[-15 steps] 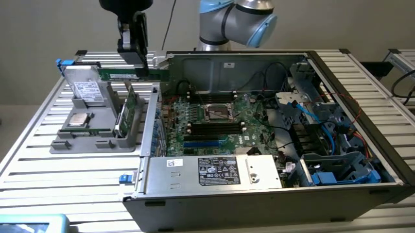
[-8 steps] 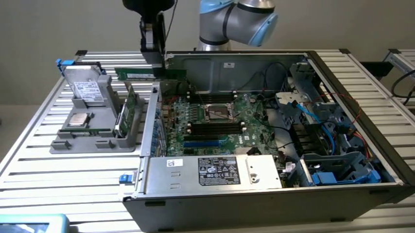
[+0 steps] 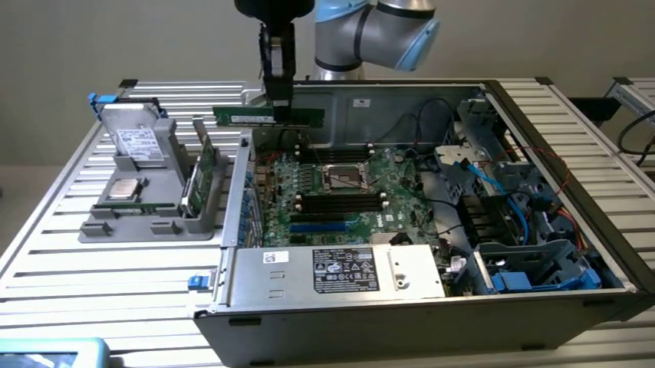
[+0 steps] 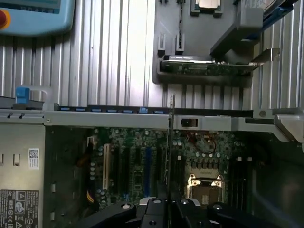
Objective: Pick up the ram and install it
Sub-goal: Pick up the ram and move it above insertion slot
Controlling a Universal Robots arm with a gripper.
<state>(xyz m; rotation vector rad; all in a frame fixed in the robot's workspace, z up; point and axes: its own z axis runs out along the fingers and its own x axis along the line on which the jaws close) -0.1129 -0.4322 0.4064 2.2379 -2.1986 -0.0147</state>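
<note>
The ram (image 3: 268, 116) is a slim green stick held level in the air above the back left corner of the open computer case (image 3: 532, 100). My gripper (image 3: 276, 106) comes down from above and is shut on its upper edge near the middle. In the wrist view the ram (image 4: 170, 142) shows edge-on as a thin line running out from my gripper (image 4: 169, 206), over the green motherboard (image 4: 137, 166). The motherboard (image 3: 394, 211) lies flat inside the case, with dark memory slots (image 3: 338, 203) on either side of the processor socket (image 3: 346, 178).
A grey parts holder (image 3: 153, 226) sits on the slatted table at the exterior view's left, carrying a drive (image 3: 138, 142), a processor (image 3: 125, 189) and green cards on edge (image 3: 202, 172). The labelled power supply (image 3: 343, 272), cables and a drive cage (image 3: 532, 264) crowd the case. A teal pendant (image 4: 33, 14) lies nearby.
</note>
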